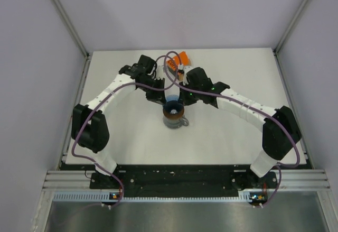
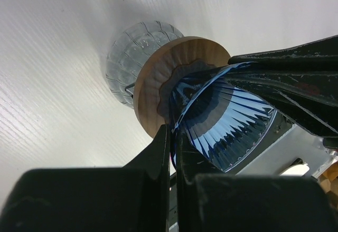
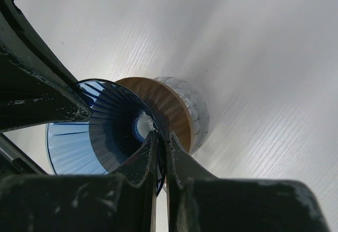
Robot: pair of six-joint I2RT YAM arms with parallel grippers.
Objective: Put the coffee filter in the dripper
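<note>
The blue ribbed dripper (image 1: 173, 109) sits on a dark brown flat ring (image 1: 173, 117) on top of a clear pitcher (image 1: 175, 123) at mid-table. My left gripper (image 2: 173, 132) is shut on the near rim of the dripper (image 2: 227, 126). My right gripper (image 3: 161, 137) is shut on the opposite rim of the dripper (image 3: 105, 129). In the top view the left gripper (image 1: 164, 101) and right gripper (image 1: 184, 101) meet over the cone. The cone's inside is bare blue ribs. The coffee filter is not in view.
An orange box (image 1: 184, 58) lies at the back of the table behind the two wrists. The brown ring (image 2: 157, 84) and the glass pitcher (image 2: 134, 52) show under the cone. White walls and metal rails enclose the table.
</note>
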